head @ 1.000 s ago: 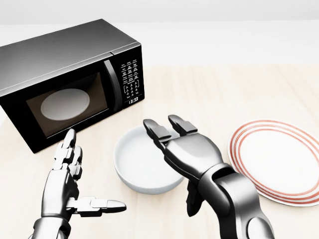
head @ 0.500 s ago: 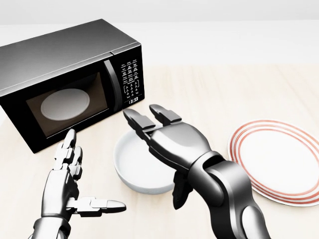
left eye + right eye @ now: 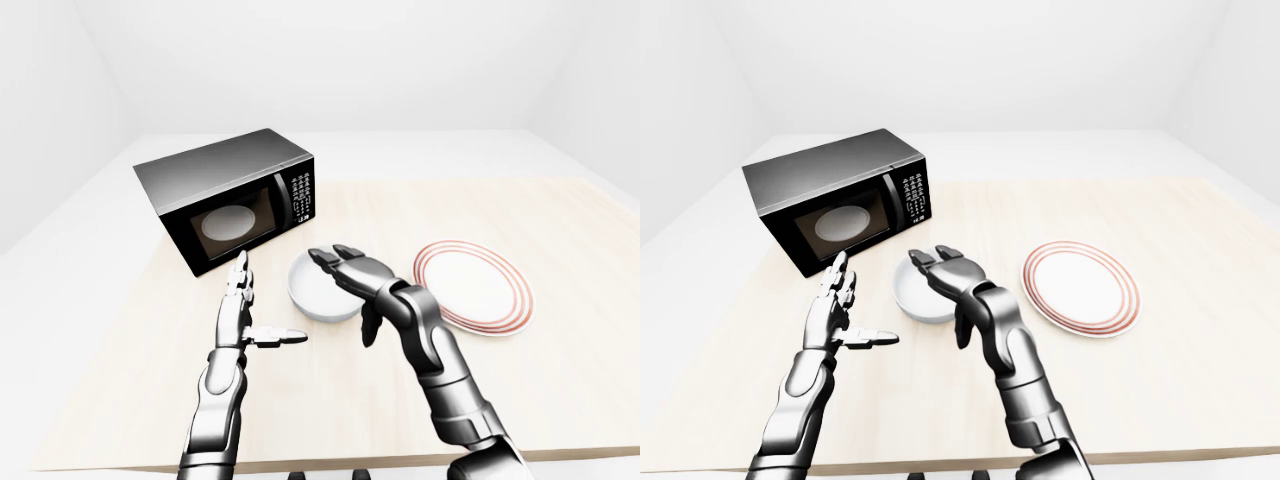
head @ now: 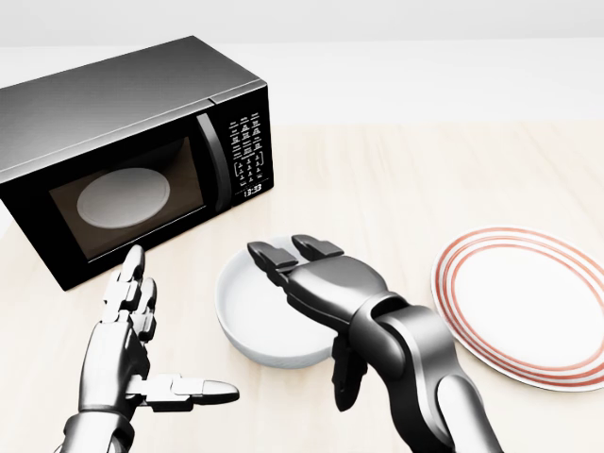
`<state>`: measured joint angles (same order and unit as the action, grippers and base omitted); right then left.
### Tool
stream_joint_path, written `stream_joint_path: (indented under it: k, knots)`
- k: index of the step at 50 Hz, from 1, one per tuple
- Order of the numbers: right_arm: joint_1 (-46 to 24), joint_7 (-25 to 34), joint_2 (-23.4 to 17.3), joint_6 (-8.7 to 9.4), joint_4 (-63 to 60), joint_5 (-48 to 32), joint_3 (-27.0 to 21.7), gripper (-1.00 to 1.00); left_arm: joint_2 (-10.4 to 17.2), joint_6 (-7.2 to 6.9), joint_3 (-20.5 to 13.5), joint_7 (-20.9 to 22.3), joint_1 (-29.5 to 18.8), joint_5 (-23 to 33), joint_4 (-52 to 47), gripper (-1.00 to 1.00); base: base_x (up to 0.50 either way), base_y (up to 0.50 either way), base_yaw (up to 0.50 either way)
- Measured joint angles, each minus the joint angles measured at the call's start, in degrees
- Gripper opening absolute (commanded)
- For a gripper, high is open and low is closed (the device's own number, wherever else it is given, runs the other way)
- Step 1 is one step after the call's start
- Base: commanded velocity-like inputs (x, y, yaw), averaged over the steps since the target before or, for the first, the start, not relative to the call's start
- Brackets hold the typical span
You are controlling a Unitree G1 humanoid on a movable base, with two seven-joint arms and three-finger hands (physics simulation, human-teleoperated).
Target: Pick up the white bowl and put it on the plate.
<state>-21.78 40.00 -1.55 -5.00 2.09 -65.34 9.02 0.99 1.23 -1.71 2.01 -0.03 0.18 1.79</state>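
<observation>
The white bowl [image 4: 247, 316] stands on the light wooden table, just below the microwave in the head view. My right hand [image 4: 304, 319] reaches over it from the lower right, open. Its fingers [image 4: 279, 255] lie across the bowl's inside and its thumb [image 4: 343, 379] hangs outside the near rim. The hand hides the bowl's right side. The white plate with red rings [image 4: 528, 297] lies flat to the right of the bowl, with nothing on it. To the left of the bowl my left hand [image 4: 179, 326] is open, fingers up and thumb pointing right, apart from the bowl.
A black microwave [image 4: 132, 142] with its door shut fills the upper left of the head view, a white turntable showing through the glass. The table's near edge [image 3: 330, 462] runs along the bottom of the left-eye view.
My right hand first swung up and to the left over the bowl, then dropped lower so its fingers lie across the bowl. Left hand, bowl and plate have not moved.
</observation>
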Motion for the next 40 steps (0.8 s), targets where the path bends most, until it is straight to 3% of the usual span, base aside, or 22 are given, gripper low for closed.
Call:
stream_joint_path:
  k: [40]
  knots:
    - [0.5, 0.0, -0.2, 0.0, 10.8, -1.8, 0.6, 1.0, 0.1, 0.38, 0.0, 0.1, -0.3, 0.1, 0.7, 1.0, 0.0, 0.0, 0.0]
